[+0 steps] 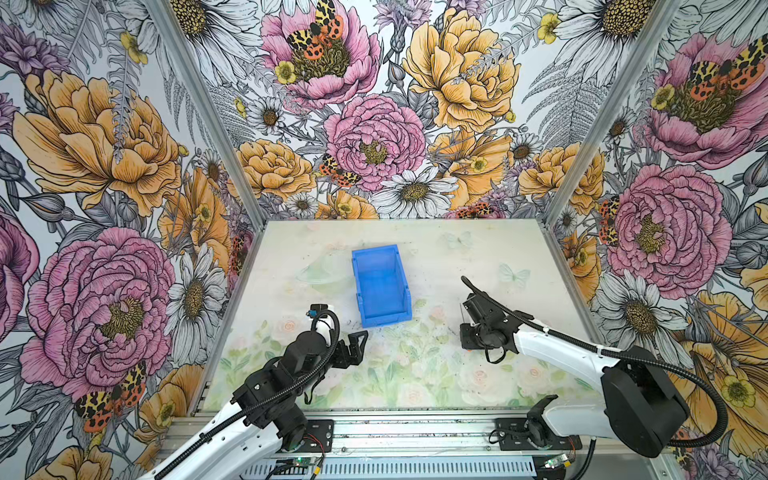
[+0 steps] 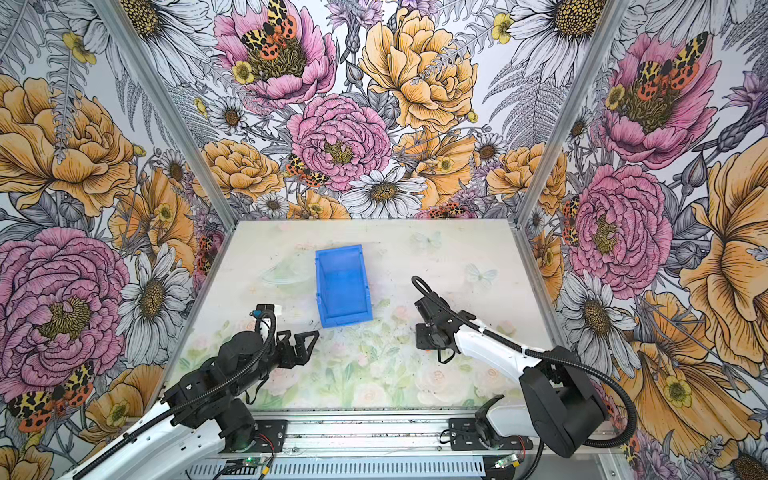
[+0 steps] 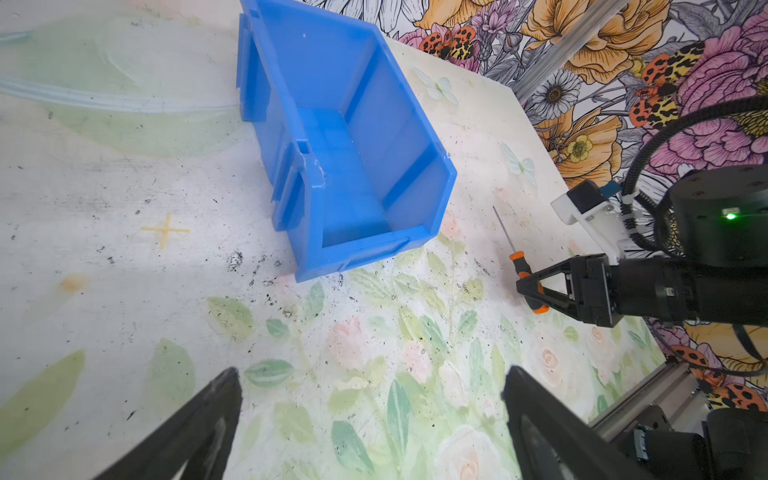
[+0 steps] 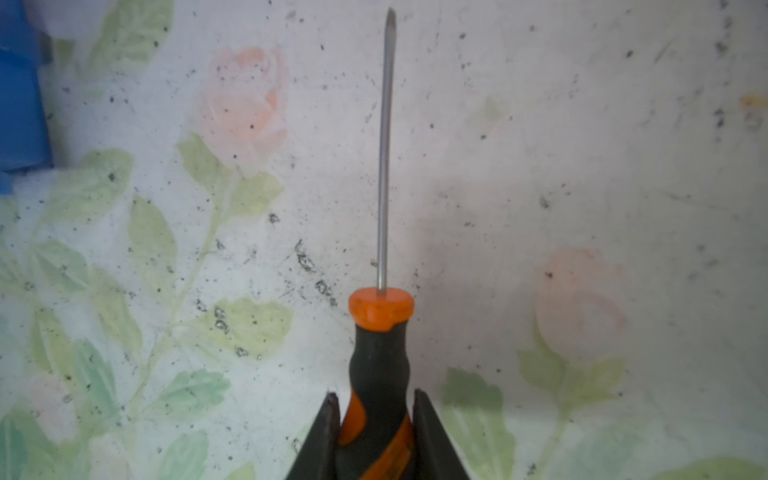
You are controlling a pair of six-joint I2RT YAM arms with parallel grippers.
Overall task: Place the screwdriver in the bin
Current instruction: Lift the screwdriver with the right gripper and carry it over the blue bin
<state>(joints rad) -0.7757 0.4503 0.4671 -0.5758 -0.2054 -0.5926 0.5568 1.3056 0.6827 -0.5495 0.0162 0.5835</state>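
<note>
now right end effector clamps screwdriver handle, shaft toward back wall

Left arm: stretched forward on the left side, forearm angled inward. Left claw: jaws stood spread wide apart. Right arm: reached inward from the right. Right claw: jaws were clamped on the orange-and-black handle of the screwdriver.

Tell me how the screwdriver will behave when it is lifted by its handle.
The screwdriver should stay rigid: thin metal shaft, solid handle. Its rubbery-looking black grip likely resists slipping in the right gripper. Gripped on the handle only, with the long shaft sticking out ahead, it may pivot tip-down slightly.
</note>
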